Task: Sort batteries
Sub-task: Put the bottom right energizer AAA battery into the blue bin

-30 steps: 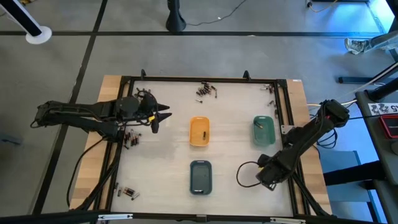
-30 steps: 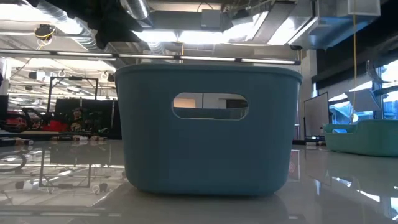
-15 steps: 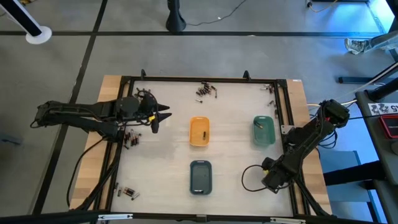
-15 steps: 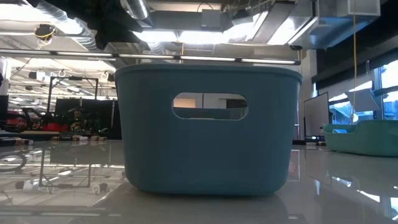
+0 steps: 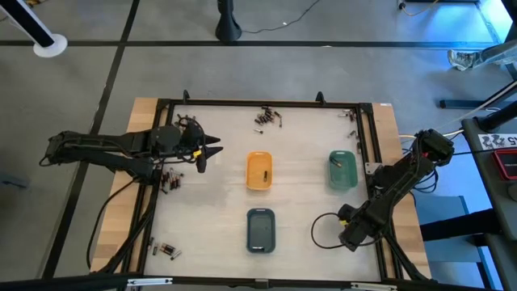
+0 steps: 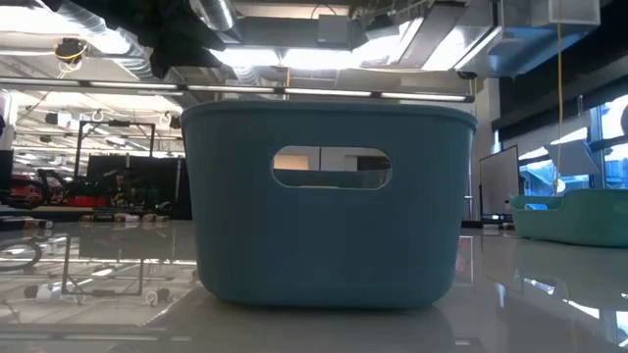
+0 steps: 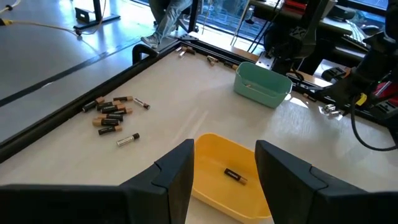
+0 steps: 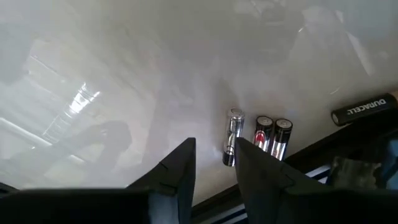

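The right end effector [image 8: 211,165] is hanging low at the tabletop's [image 5: 299,162] right edge, fingers apart and empty, aiming at the batteries [image 8: 233,137] lying there. The left end effector [image 7: 221,168], spread and empty, is waiting near the orange tray [image 7: 233,180].

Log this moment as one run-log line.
left hand: open, empty, facing orange tray | right hand: open, over batteries by frame

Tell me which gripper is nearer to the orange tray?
Left. The left gripper hangs just beside the orange tray, toward the table's left; the right gripper sits far off at the near right corner.
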Robot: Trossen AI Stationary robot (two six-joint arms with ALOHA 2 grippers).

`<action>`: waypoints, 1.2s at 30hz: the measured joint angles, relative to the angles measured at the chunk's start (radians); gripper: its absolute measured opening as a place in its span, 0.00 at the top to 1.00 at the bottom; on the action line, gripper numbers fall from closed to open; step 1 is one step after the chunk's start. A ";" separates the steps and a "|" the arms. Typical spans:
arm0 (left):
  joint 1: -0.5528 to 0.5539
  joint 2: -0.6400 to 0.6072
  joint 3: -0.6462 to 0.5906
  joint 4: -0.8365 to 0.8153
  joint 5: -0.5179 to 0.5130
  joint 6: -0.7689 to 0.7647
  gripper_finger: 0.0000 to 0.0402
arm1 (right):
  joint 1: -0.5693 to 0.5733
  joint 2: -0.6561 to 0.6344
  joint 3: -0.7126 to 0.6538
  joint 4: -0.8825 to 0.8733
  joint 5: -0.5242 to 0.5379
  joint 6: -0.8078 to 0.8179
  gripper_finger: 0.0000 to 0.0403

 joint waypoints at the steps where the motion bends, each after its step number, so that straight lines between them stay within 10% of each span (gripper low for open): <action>1: 0.000 0.000 0.000 0.000 0.000 0.000 0.60 | 0.000 0.000 0.000 0.000 0.000 0.000 0.72; 36: 0.000 0.000 0.000 -0.002 0.000 -0.028 0.60 | 0.013 -0.030 -0.116 0.148 0.000 0.099 0.96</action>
